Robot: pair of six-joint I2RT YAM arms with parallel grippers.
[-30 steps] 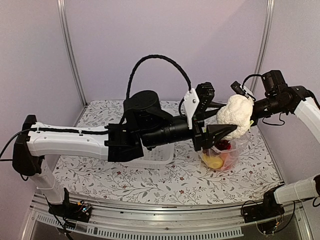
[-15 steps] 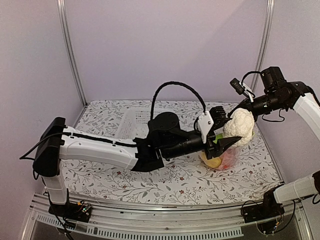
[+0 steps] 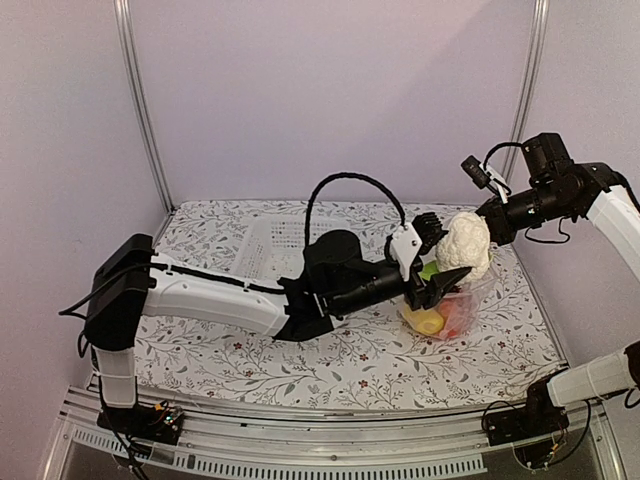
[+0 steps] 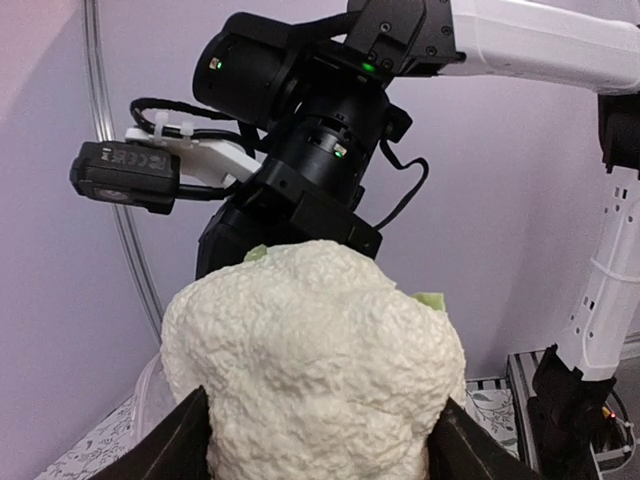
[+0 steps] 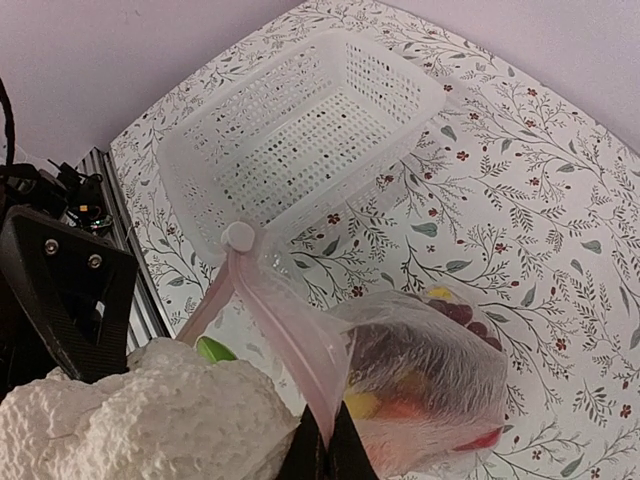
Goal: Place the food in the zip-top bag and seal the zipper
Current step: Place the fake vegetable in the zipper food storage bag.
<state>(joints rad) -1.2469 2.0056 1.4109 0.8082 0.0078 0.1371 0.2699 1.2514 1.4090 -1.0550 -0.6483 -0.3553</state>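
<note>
Risk: the cauliflower (image 4: 310,340) looks wider than the mouth of the bag (image 5: 430,390). If let go here, it may catch on the pink strip (image 5: 285,315) and roll onto the table (image 3: 300,370).

Cauliflower: white, knobbly, hanging at the bag's mouth.

Left gripper (image 4: 320,398) is opening at its sides. Right gripper (image 5: 322,455) is pinched together on the strip, holding the bag up.
</note>
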